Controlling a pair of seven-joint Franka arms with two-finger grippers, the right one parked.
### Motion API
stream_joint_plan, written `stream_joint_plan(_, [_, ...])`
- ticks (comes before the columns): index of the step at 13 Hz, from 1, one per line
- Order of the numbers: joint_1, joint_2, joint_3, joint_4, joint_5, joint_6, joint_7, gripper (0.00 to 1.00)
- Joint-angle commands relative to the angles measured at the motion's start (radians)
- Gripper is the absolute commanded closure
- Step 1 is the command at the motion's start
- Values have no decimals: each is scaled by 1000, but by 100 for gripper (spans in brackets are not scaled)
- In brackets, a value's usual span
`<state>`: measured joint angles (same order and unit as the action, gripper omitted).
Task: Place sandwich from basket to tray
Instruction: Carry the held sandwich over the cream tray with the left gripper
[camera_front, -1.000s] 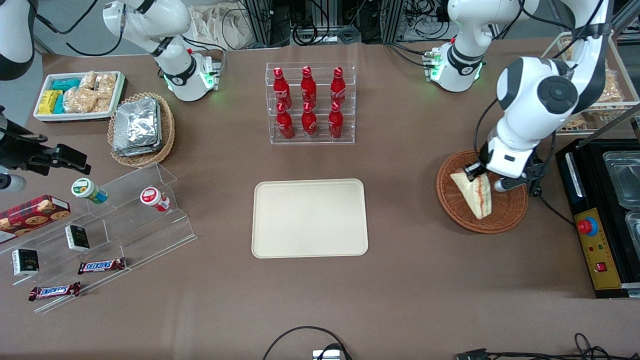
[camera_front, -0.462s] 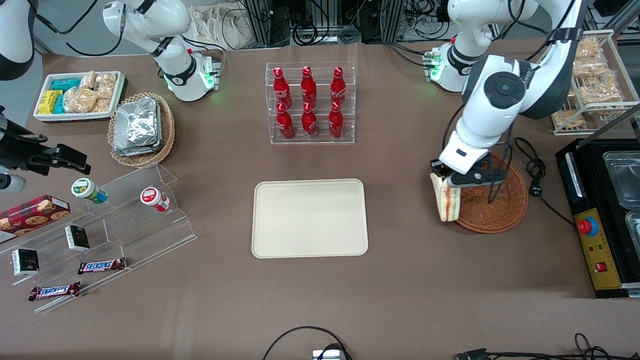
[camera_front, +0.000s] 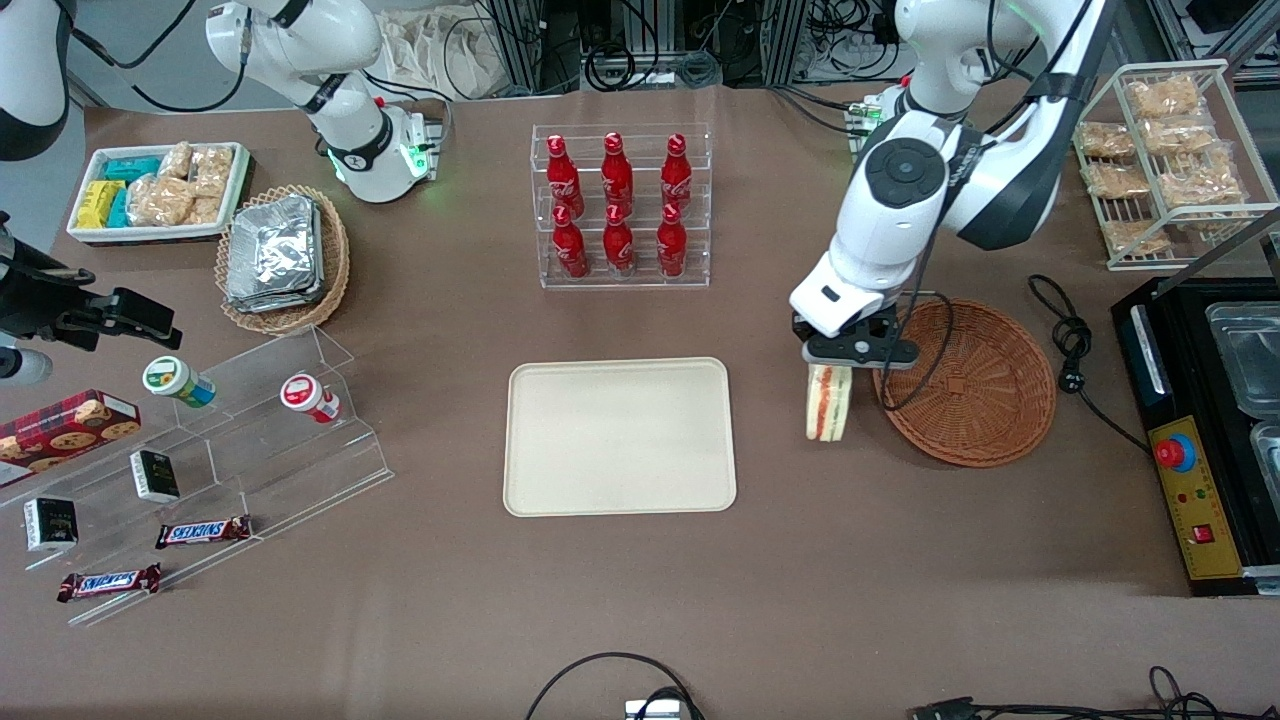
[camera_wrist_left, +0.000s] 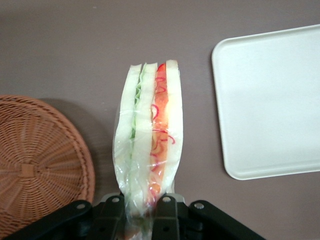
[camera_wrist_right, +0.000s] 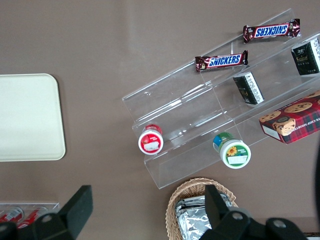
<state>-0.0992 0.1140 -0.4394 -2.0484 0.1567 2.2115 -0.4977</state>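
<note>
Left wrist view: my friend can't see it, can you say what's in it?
The gripper holds a wrapped sandwich above the brown table, between the empty wicker basket and the empty cream tray.

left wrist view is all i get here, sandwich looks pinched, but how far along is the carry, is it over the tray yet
Observer: Not yet. In the front view the sandwich hangs from the gripper over bare table, between the basket and the tray.
Operator: anything left in the basket
Observer: Nothing; the front view shows its whole woven bottom bare.
Operator: tray free to land on
Observer: Yes, the front view shows the full tray with nothing on it.
Operator: anything near the path
Observer: A rack of red bottles stands farther from the front camera than the tray, apart from it.
</note>
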Motion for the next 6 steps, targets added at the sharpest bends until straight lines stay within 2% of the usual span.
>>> stream_joint_plan(1, [-62, 107, 4, 121, 43, -27, -73, 81])
stream_joint_plan(6, [-152, 309, 5, 292, 61, -27, -217, 82])
